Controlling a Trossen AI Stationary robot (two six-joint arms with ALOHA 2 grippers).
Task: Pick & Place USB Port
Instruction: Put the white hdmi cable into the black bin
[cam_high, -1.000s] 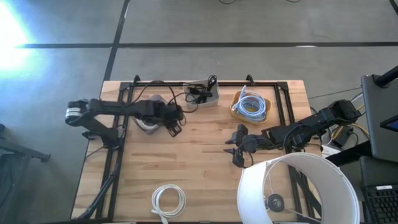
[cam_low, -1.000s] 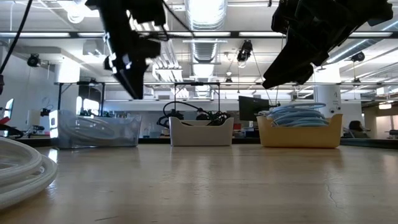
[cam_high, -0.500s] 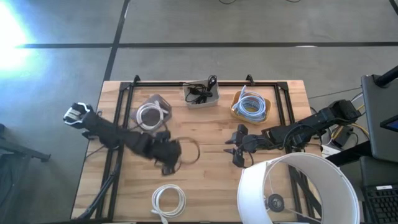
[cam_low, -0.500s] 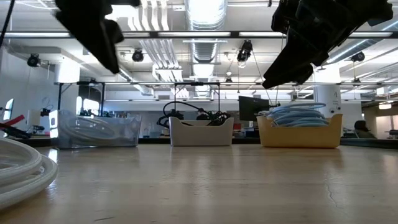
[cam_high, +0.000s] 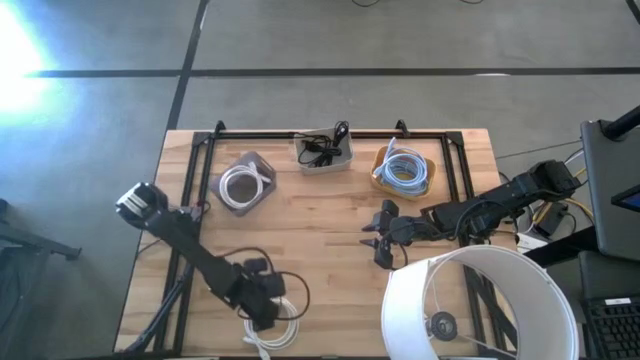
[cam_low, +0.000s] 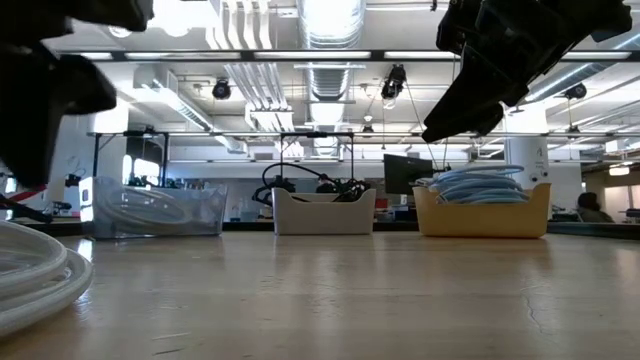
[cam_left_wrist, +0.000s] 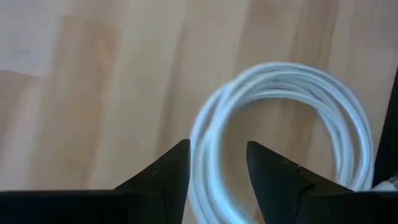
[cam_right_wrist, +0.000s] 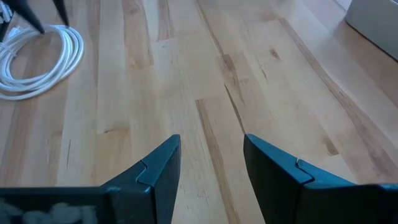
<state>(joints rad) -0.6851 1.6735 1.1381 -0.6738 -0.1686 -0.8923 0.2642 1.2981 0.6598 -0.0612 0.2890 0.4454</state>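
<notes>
The left hand (cam_high: 262, 312) hovers over the white cable coil (cam_high: 270, 322) at the desk's (cam_high: 330, 215) 6 o'clock edge. Its fingers (cam_left_wrist: 163, 174) stand apart, straddling one strand of the coil and gripping nothing. The step in hand appears to be the approach to pick-up. The next move calls for lowering and closing on the strand, then carrying it to a bin; the clear bin (cam_high: 243, 184) at 11 o'clock already holds a similar white coil. The right hand (cam_high: 378, 240) waits at centre-right, fingers apart and empty.
</notes>
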